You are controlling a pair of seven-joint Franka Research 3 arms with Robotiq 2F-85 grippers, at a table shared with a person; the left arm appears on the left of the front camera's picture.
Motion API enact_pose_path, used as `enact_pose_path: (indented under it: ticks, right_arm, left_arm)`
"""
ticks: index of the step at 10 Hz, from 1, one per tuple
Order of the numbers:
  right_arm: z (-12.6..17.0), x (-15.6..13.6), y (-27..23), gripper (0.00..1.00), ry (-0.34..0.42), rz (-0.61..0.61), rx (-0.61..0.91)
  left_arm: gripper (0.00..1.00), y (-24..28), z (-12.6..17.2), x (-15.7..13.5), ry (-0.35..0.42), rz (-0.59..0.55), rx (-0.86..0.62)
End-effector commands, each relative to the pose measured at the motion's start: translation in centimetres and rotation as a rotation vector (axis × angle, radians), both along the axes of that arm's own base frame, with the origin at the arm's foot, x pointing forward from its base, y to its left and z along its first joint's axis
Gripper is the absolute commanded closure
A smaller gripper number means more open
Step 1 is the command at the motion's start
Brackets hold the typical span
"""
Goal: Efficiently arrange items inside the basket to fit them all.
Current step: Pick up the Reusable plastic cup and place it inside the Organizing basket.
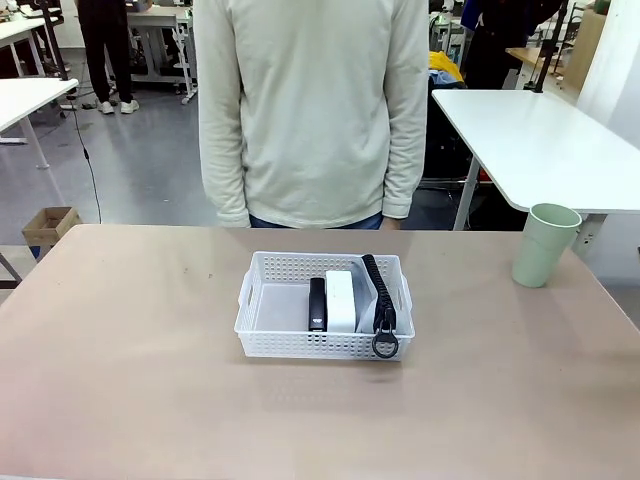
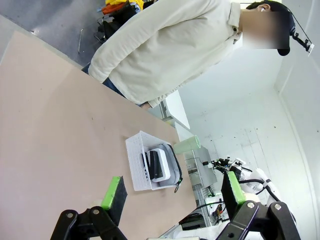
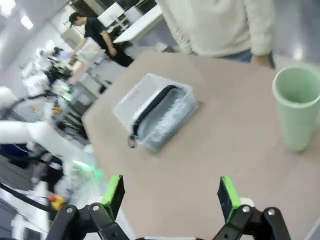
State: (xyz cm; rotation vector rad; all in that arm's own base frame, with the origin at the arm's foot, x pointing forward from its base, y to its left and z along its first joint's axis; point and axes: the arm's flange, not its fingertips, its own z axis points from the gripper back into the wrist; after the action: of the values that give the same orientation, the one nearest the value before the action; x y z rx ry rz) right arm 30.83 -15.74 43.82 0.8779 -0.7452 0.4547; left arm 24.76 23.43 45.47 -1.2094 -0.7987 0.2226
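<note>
Both the left jaws and the right jaws are standing wide open, gripping nothing. Mid-table (image 1: 120, 360), the white basket (image 1: 275, 345) is holding the black stapler (image 1: 317, 303), the white block (image 1: 340, 300) just beside it, and the grey pouch (image 1: 377, 290) standing on edge along the right wall, its ring pull hanging at the near rim. Farther right, the green cup (image 1: 543, 245) is standing upright outside the basket, well apart. Beyond, a person (image 1: 310, 110) is standing at the far edge.

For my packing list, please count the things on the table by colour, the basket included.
White: 2, basket and block
Black: 1, stapler
Grey: 1, pouch
Green: 1, cup
Total: 5
</note>
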Motion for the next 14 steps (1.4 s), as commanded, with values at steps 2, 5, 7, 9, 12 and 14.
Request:
enact_pose_path:
  ticks: [2,5,7,9,12,14]
  right_arm:
    - [-1.7,-0.3,-0.4,0.0,-0.45,-0.423,-0.378]
    - [-3.5,-0.1,-2.0,0.0,-0.45,-0.532,-0.476]
    - [-3.7,0.5,-1.9,0.0,-0.316,-0.466,-0.353]
    - [-0.3,1.3,-6.7,0.0,-0.416,-0.508,-0.439]
    - [-4.4,3.9,-5.0,0.0,-0.381,-0.444,-0.556]
    - [-7.1,5.0,-5.5,0.0,-0.335,-0.359,-0.613]
  left_arm:
    - [0.0,-0.2,-0.1,0.0,-0.033,-0.001,-0.004]
    - [0.0,-0.2,-0.1,0.0,-0.033,-0.001,-0.004]
    - [0.0,-0.2,-0.1,0.0,-0.033,-0.001,-0.004]
    - [0.0,-0.2,-0.1,0.0,-0.033,-0.001,-0.004]
    - [0.0,-0.2,-0.1,0.0,-0.033,-0.001,-0.004]
    - [0.0,-0.2,-0.1,0.0,-0.033,-0.001,-0.004]
